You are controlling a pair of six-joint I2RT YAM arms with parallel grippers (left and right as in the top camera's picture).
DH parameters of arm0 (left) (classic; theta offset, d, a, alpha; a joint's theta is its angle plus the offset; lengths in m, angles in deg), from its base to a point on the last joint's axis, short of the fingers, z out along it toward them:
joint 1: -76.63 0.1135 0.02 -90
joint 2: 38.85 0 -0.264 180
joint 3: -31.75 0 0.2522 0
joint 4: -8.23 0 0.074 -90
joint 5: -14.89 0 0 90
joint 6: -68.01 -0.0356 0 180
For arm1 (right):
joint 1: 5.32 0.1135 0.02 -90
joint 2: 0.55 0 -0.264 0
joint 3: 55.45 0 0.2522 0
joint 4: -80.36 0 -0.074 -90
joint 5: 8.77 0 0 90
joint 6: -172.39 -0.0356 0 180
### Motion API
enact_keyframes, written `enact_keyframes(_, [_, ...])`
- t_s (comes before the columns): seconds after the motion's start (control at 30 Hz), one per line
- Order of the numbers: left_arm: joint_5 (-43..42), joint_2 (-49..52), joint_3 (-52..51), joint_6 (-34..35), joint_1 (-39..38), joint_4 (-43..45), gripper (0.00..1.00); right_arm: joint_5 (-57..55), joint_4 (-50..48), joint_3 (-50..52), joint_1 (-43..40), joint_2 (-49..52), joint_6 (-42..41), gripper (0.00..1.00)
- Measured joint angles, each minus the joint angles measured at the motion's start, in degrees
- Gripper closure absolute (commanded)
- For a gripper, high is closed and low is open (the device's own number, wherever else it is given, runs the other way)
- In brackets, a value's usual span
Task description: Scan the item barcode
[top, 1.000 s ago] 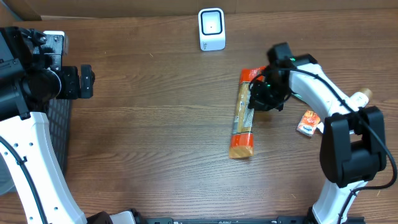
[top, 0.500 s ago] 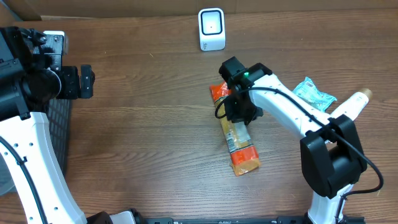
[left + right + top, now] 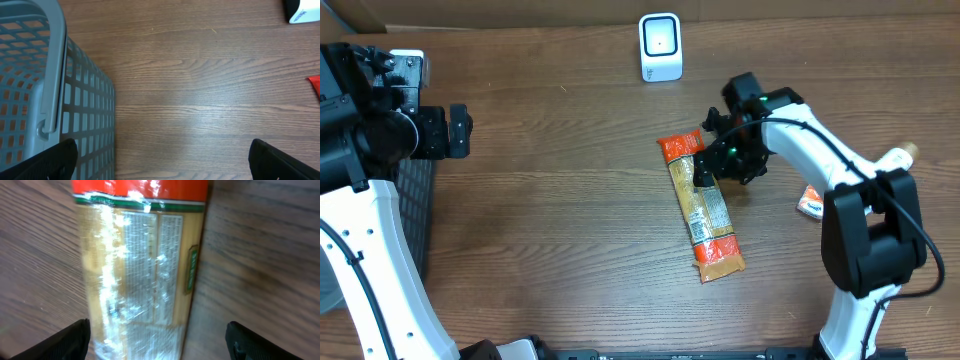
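Right gripper (image 3: 160, 342): my fingers stand spread wide, pinching nothing, poised over the upper half of the pasta packet (image 3: 703, 215). The packet lies flat on the table (image 3: 570, 220), printed panel up, well apart from the scanner (image 3: 660, 47) at the far edge. My left gripper (image 3: 162, 160), likewise spread and empty, hangs beside the basket (image 3: 90, 115). Step in hand, as I judge it: finding the barcode, which I cannot make out. The next move calls for closing on the packet and presenting its code to the scanner's face.
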Motion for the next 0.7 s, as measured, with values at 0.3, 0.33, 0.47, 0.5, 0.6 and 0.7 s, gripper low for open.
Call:
enact_keyframes(0.3, [0.0,0.0,0.0,0.0,0.0,0.0,0.0,9.16,-3.13,0.63,-2.29,5.44,6.21,0.18])
enact_keyframes(0.33, [0.0,0.0,0.0,0.0,0.0,-0.02,0.0,9.9,-3.13,0.63,-2.29,5.55,6.34,0.2])
enact_keyframes(0.47, [0.0,0.0,0.0,0.0,0.0,-0.02,0.0,13.42,-5.16,1.57,-2.14,6.23,6.8,0.32])
enact_keyframes(0.5, [0.0,0.0,0.0,0.0,0.0,-0.02,0.0,14.12,-5.95,2.14,-2.12,6.21,6.8,0.38])
enact_keyframes(0.6, [-0.02,0.0,0.0,0.0,0.0,-0.02,0.0,16.96,-8.96,4.66,-2.1,6.19,7.3,0.57])
enact_keyframes(0.7, [0.0,0.0,0.0,0.0,0.0,-0.02,0.0,19.54,-9.29,6.32,-1.81,6.51,6.71,0.76])
